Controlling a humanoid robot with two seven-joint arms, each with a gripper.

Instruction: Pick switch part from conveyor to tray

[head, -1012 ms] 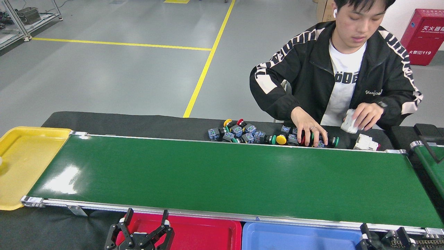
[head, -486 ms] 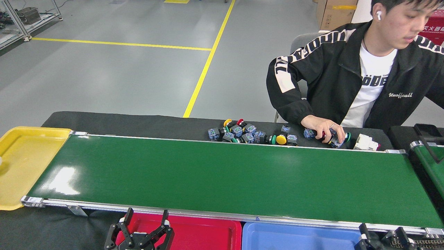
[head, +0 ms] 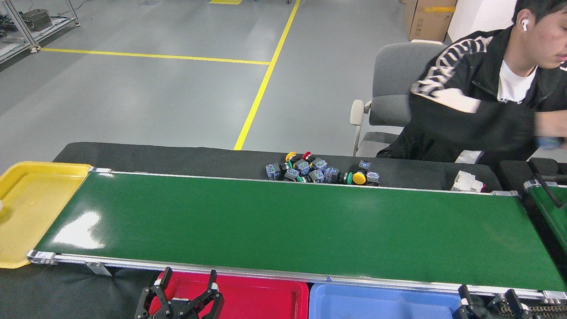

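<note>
Switch parts point(head: 321, 173) lie heaped on the black table point(head: 177, 157) just beyond the bare conveyor point(head: 283, 230). Left pincer point(head: 188, 283) hangs open over the red tray point(head: 261, 299); the right pincer point(head: 487, 297), beside the blue tray point(head: 381, 303), is open too. A person point(head: 478, 119) sits at right.

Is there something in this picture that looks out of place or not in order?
Nothing looks damaged or spilled. One oddity: the conveyor carries no switch part. The switch parts lie in a loose heap on the black cloth behind its far edge. The red tray and blue tray show nothing inside.
</note>
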